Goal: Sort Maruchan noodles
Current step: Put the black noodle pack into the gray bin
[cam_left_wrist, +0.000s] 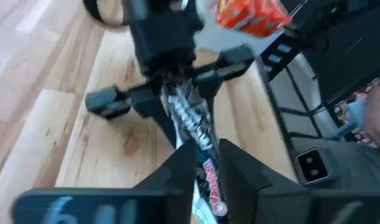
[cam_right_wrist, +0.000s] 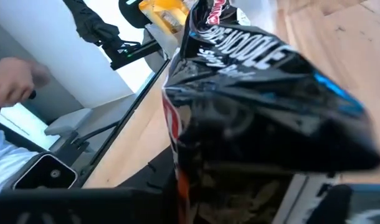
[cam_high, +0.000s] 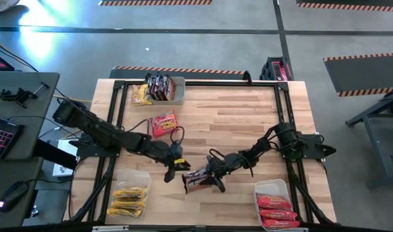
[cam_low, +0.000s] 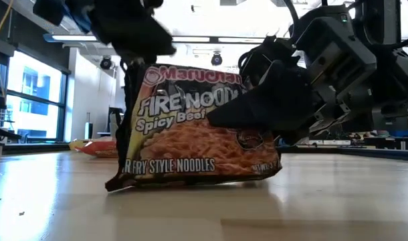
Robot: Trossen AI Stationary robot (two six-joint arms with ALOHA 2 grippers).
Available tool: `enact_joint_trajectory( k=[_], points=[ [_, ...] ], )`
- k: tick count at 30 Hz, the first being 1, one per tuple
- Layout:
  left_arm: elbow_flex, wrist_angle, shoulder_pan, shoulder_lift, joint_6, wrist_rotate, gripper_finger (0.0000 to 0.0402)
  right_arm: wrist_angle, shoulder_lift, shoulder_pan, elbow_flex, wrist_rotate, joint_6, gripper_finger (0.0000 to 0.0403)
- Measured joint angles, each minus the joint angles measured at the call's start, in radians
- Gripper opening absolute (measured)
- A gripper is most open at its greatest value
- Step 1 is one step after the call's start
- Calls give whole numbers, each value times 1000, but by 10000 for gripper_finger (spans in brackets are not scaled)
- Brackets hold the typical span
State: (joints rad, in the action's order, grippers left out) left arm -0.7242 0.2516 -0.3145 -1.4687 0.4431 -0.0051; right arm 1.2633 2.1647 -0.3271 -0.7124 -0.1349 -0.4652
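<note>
A dark packet of Maruchan noodles stands upright on its long edge on the wooden table, near the front middle. Its face is black with a red band at the top, pale lettering reading "Fire Noodle Spicy Beef", and a picture of orange-brown noodles above the words "stir fry style noodles". Both arms are near it. The right gripper is clamped on one end of the packet, its dark fingers covering part of the printed face in the low view. The left gripper is at the opposite end; whether its fingers actually pinch the crinkled packet edge cannot be told. Around it: a clear bin at the back left holds more dark packets, with a yellow packet lying just beside it. A lone red packet lies flat on the table behind the left arm. A front-left bin holds yellow packets, and a front-right bin holds red ones.
</note>
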Motion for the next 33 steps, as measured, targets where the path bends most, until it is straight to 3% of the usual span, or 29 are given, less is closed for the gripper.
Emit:
enact_joint_trajectory(
  k=[9, 16, 21, 26, 33],
  points=[
    [0, -104, 0, 98, 36, 1, 159, -50, -42, 8, -2, -39, 9, 117],
    [-111, -303, 0, 58, 30, 19, 219, -361, -124, 7, -93, 14, 133, 117],
    [-221, -460, 0, 5, -8, 19, 233, -571, -157, 8, -203, 32, 235, 117],
    [-318, -623, -11, -56, -8, 43, 235, -776, -163, 8, -307, 124, 320, 117],
    [-382, -695, -52, -106, 7, 48, 235, -823, -163, 8, -379, 150, 380, 117]
  ],
)
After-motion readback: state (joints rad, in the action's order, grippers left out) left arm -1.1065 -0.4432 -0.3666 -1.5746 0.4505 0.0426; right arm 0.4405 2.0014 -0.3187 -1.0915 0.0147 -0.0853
